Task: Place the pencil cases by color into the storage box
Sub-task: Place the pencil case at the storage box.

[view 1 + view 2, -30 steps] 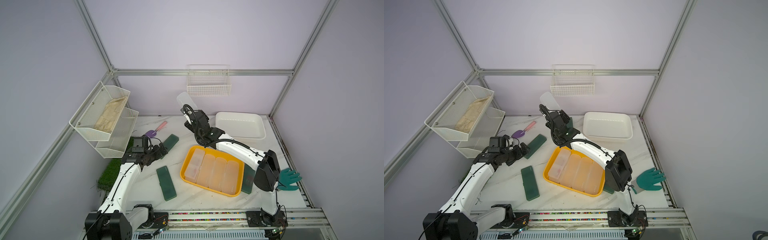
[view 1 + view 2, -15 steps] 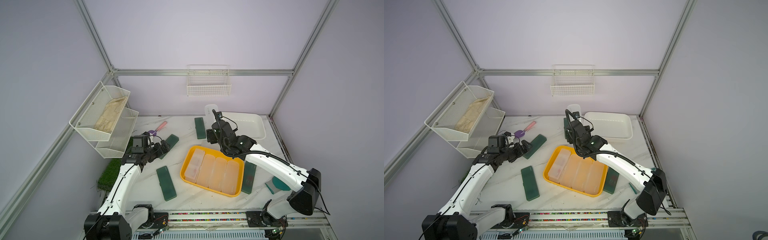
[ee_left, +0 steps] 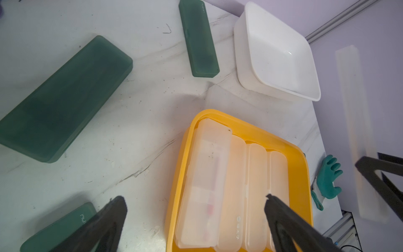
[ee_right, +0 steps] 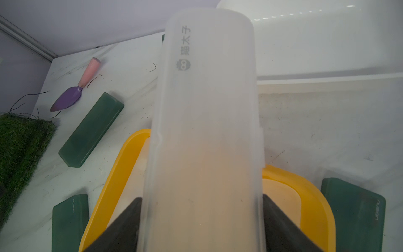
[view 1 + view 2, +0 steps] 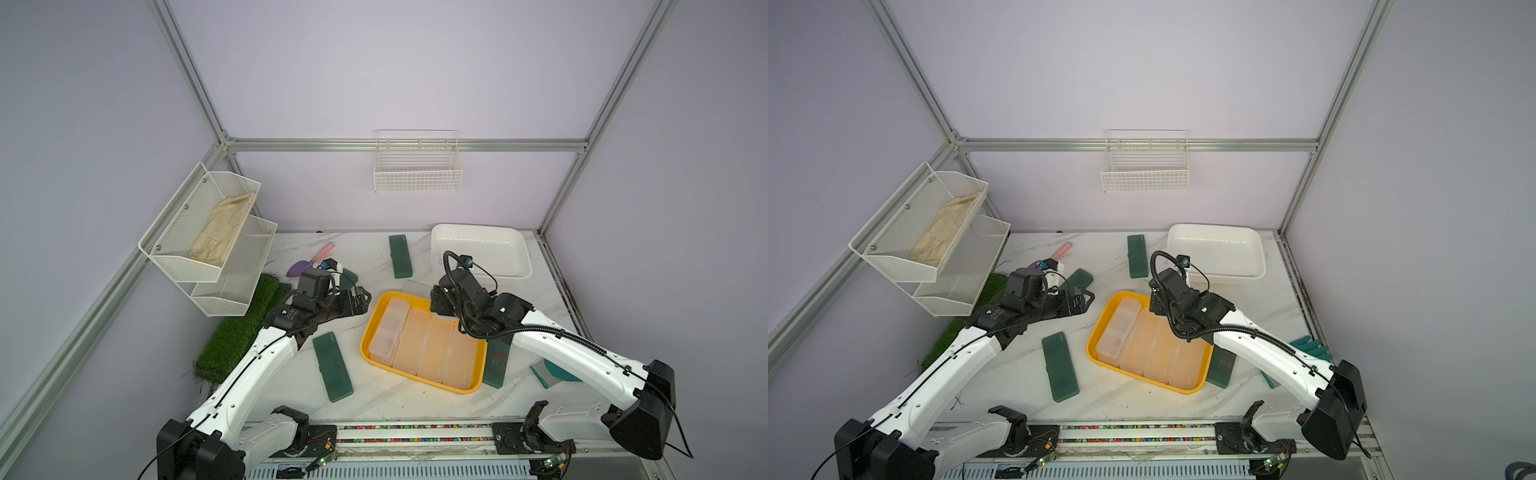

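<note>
I'm clamping my right claw (image 4: 200, 205) on a frosted pencil case (image 4: 207, 109), which is sticking out ahead of the fingers, over the rim of the yellow storage box (image 4: 117, 174). Below that claw, more frosted cases (image 5: 424, 347) are lying side by side inside the box. My left claw (image 3: 194, 199) is hovering with its fingers wide apart, the box just ahead of it. Dark green cases (image 3: 63, 98) are lying on the table (image 3: 141, 131) around both claws, outside the box.
</note>
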Controlling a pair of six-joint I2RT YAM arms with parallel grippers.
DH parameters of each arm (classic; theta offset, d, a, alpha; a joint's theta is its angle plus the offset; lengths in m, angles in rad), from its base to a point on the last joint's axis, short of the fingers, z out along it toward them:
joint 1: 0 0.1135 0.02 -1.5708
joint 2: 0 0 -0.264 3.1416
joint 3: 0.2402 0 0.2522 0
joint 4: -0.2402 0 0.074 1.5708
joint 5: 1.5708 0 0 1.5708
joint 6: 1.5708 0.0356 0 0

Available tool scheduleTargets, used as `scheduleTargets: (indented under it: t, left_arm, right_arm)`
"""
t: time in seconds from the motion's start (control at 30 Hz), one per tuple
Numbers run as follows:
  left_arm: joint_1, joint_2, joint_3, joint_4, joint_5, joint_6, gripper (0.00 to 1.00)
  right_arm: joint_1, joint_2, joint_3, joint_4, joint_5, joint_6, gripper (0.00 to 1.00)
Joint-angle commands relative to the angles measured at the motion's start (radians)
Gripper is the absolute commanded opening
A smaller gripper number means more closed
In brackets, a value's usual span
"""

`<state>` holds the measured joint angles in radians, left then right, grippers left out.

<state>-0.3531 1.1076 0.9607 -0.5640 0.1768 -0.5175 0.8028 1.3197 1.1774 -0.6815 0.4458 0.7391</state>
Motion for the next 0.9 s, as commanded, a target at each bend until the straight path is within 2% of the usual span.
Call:
scheduleTargets:
  t: [0.0, 0.17, 0.43, 0.63, 0.87]
  left_arm:
    - [-0.055, 0.013, 0.072, 0.01, -0.082, 0.06, 1.0]
    - [-0.094, 0.026, 0.087, -0.013, -0.117, 0.075, 1.0]
    - [-0.096, 0.007, 0.087, -0.033, -0.159, 0.067, 1.0]
    - [-0.096, -0.015, 0.076, -0.042, -0.172, 0.062, 1.0]
    - [-0.096, -0.031, 0.067, -0.045, -0.165, 0.06, 1.0]
  right_arm:
    - [0.026, -0.018, -0.034, -0.005, -0.023, 0.119, 0.59]
    - [0.115, 0.042, -0.06, 0.001, -0.014, 0.189, 0.59]
    - [0.246, 0.165, -0.074, 0.008, 0.017, 0.328, 0.6]
    - [0.306, 0.194, -0.101, 0.009, 0.031, 0.409, 0.59]
    - [0.328, 0.239, -0.115, 0.046, 0.031, 0.462, 0.59]
